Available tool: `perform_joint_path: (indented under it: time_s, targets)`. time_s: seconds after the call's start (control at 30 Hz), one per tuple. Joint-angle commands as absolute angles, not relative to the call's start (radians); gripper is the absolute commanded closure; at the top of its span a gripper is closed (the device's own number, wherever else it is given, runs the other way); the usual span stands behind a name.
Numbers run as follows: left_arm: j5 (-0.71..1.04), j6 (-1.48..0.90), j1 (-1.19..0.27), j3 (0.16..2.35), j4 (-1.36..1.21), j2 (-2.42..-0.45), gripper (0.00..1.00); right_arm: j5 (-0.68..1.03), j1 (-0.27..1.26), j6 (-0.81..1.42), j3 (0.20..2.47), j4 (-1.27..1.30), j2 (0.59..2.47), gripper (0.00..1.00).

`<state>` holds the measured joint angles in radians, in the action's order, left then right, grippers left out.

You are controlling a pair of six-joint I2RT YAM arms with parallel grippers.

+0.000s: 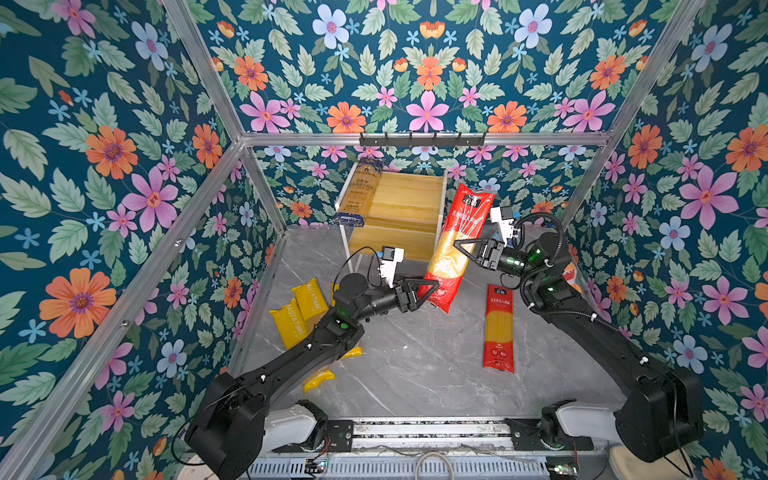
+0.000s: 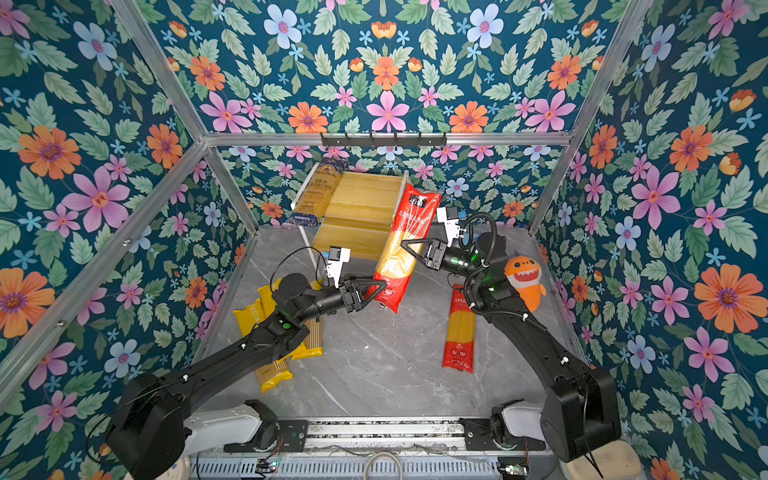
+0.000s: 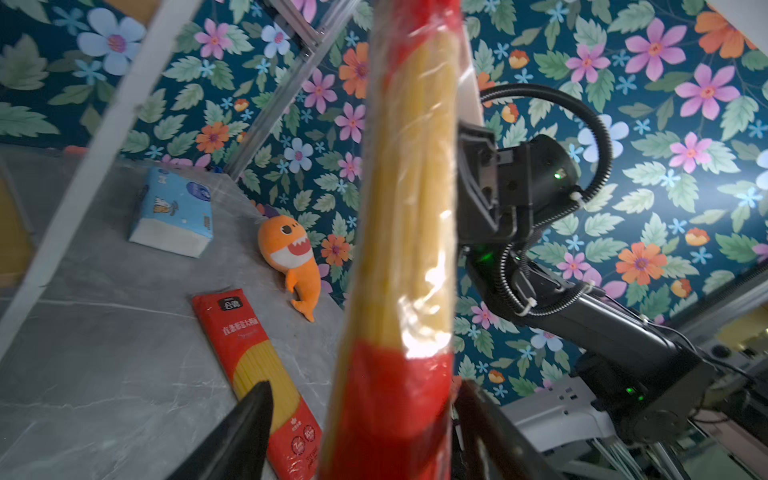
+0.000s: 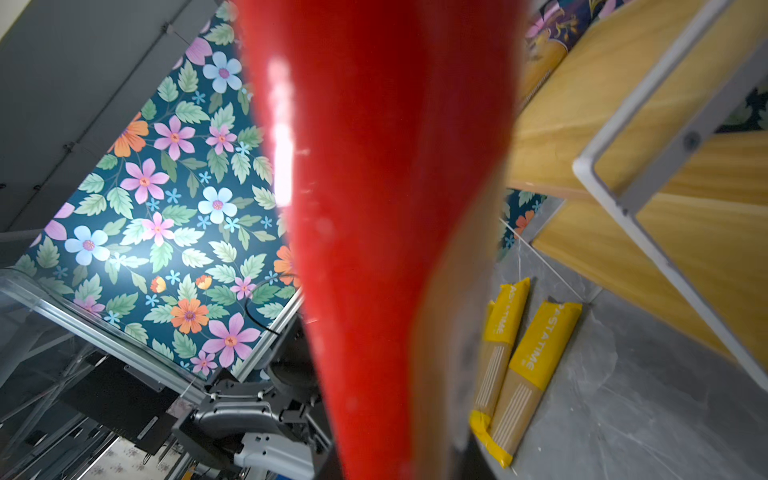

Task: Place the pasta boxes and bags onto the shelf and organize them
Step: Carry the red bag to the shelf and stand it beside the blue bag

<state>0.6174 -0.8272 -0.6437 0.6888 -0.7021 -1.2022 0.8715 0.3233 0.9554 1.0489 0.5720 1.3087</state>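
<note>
A red pasta bag (image 1: 469, 216) (image 2: 411, 216) hangs tilted in the air just right of the shelf (image 1: 407, 203) (image 2: 361, 199). My right gripper (image 1: 457, 245) (image 2: 405, 245) is shut on its clear middle. My left gripper (image 1: 428, 291) (image 3: 363, 386) stands open around its lower red end, with a gap beside one finger. A yellow pasta pack with navy ends (image 1: 361, 191) lies on the shelf's upper board at the left. A second red pack (image 1: 498, 328) (image 3: 253, 357) lies flat on the table at the right. Yellow packs (image 1: 299, 316) (image 4: 523, 361) lie at the left, partly hidden under my left arm.
An orange shark plush (image 2: 525, 278) (image 3: 291, 253) sits against the right wall behind my right arm. A blue-and-white tissue pack (image 3: 174, 212) lies near the back wall. A black hook rail (image 1: 422, 140) runs above the shelf. Floral walls close in three sides.
</note>
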Motion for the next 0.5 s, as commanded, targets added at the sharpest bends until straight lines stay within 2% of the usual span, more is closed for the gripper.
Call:
perform_joint_path:
  time_s: [0.0,0.1,0.23,0.47]
  targets:
    - [0.486,-0.963,-0.64,0.627,-0.842,-1.171,0.25,0.775,0.348,1.013,1.107,0.721,1.331,0.89]
    - [0.416,-1.052,-0.647,0.58,-0.981,-1.161,0.24,0.73,0.385,1.01,1.15,0.712,1.363,0.9]
    - [0.334,-1.099,-0.666,0.559,-1.05,-1.157,0.29,0.673,0.418,1.018,1.179,0.709,1.397,0.9]
    - [0.266,-1.125,-0.683,0.54,-1.094,-1.158,0.46,0.629,0.433,1.076,1.223,0.705,1.45,0.91]
